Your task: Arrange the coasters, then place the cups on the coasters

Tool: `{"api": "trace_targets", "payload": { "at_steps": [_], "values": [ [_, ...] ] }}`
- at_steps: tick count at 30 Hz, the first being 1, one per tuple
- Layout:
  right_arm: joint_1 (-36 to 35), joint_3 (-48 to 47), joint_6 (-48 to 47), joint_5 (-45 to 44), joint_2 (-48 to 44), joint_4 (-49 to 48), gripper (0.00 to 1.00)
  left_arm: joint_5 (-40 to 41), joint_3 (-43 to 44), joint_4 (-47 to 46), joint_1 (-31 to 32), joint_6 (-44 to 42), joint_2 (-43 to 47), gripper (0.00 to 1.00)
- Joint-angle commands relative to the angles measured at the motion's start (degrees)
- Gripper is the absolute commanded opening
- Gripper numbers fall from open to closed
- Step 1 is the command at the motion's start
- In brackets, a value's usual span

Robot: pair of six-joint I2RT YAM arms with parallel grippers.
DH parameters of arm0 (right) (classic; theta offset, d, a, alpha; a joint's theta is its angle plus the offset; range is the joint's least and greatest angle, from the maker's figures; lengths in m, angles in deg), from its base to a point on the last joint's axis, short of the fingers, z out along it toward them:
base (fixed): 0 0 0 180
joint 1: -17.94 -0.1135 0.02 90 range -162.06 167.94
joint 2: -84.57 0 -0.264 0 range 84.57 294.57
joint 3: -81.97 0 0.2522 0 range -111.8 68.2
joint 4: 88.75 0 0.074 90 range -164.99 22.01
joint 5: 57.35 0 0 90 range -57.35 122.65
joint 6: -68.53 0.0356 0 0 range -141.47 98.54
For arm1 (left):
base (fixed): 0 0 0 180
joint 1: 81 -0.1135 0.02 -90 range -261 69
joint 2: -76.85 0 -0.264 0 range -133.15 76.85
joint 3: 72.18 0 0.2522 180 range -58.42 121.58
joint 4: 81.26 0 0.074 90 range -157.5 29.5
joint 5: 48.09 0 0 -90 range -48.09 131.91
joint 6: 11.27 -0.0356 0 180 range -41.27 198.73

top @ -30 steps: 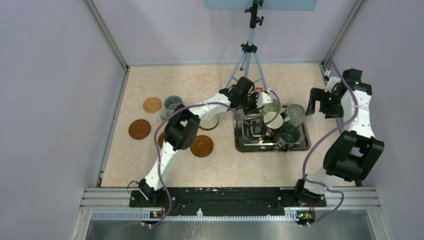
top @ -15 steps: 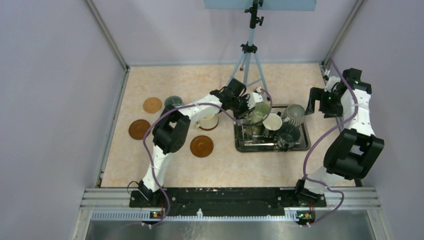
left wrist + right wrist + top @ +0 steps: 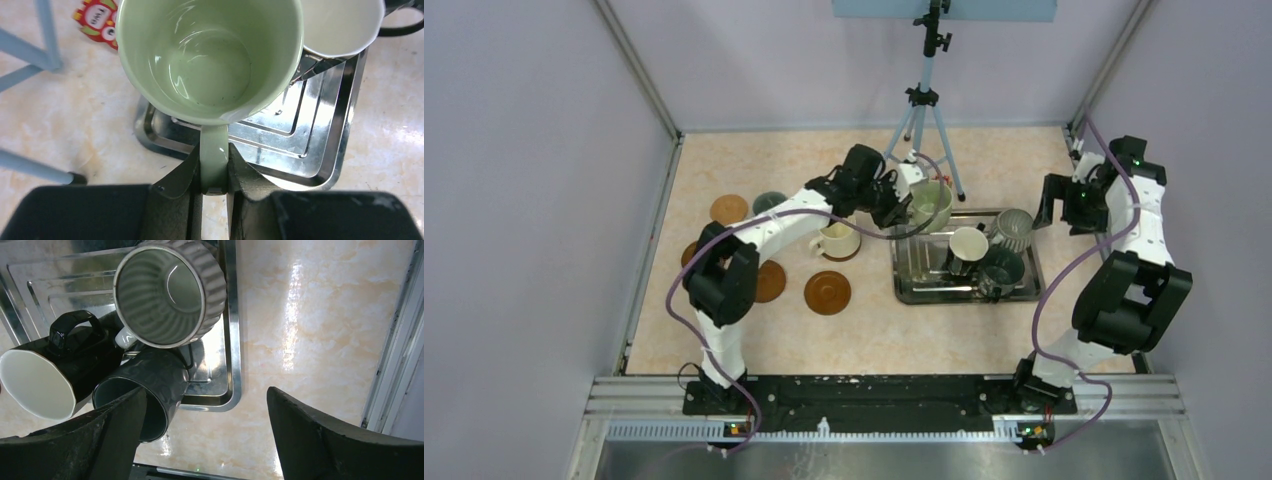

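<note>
Left tool (image 3: 214, 170) clamped narrow on the handle of the pale green mug (image 3: 210, 55); mug held raised over the far-left corner of the steel tray (image 3: 320, 150). Right tool (image 3: 206, 395) jaws wide, gripping nothing, over the tray's right edge near the ribbed grey mug (image 3: 170, 290). Cream mug (image 3: 839, 238) sits on a coaster (image 3: 850, 255) on the desk (image 3: 1024, 330), a bare coaster (image 3: 828, 292) just in front of it.

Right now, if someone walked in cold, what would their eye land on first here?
The pale green mug, pinched by its handle in the left gripper over the far-left corner of the steel tray. Next, three more mugs crowded on that tray, with the open right gripper hanging by its right end. Left of the tray lie reddish-brown coasters, one under a cream mug.
</note>
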Motion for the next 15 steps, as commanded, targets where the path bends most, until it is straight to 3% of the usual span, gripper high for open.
{"api": "trace_targets", "payload": {
  "at_steps": [1,5,15],
  "values": [
    [0.5,-3.3,-0.3,1.1,0.3,-1.2,0.89,-1.9,-1.5,-11.8,-4.4,5.6,11.2,0.0],
    [0.5,-3.6,-0.3,1.9,0.6,-1.3,0.89,-4.6,-2.0,-8.2,-12.9,7.4,15.7,0.0],
    [0.5,-4.8,-0.1,3.6,3.5,-1.3,0.88,-12.4,-1.1,4.9,-40.7,1.0,20.5,0.0]
  ]
}}
